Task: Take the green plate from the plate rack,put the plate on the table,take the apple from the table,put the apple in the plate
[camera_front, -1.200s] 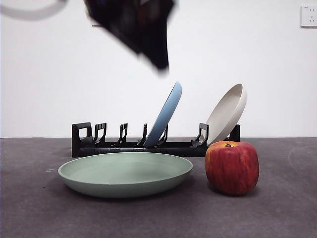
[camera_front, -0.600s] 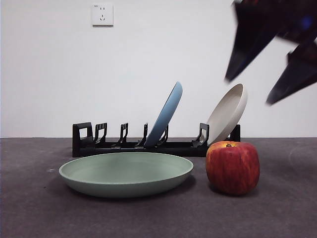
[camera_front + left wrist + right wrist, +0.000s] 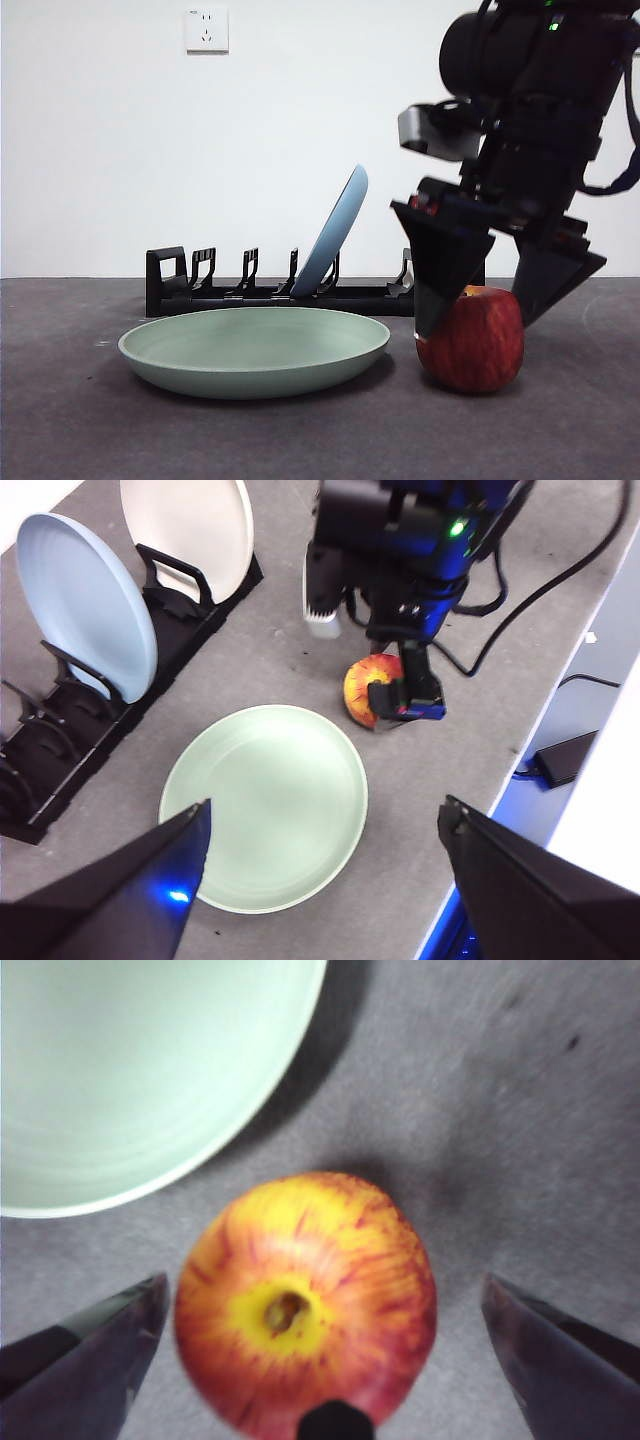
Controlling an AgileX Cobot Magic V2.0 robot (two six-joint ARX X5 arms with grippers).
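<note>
The green plate [image 3: 255, 350] lies flat on the table [image 3: 100, 430] in front of the plate rack [image 3: 280, 295]. Just right of it stands the red and yellow apple [image 3: 478, 350]. My right gripper [image 3: 475, 328] has come down over the apple, jaws open, one on each side and apart from its skin. In the right wrist view the apple [image 3: 305, 1300] sits between the open right gripper [image 3: 320, 1345], with the plate rim [image 3: 130, 1070] beside it. My left gripper [image 3: 325, 880] hangs open and empty high above the plate [image 3: 265, 805] and apple [image 3: 362, 683].
A light blue plate [image 3: 335, 230] leans in the rack's middle slots. A cream-white plate [image 3: 185, 525] stands at the rack's end, hidden behind the right arm [image 3: 410, 550] in the front view. The table edge and cables [image 3: 560, 590] lie near the apple.
One arm rose out of the front view a second ago. The right arm then came down from the upper right and now straddles the apple. Plate and apple have not moved.
</note>
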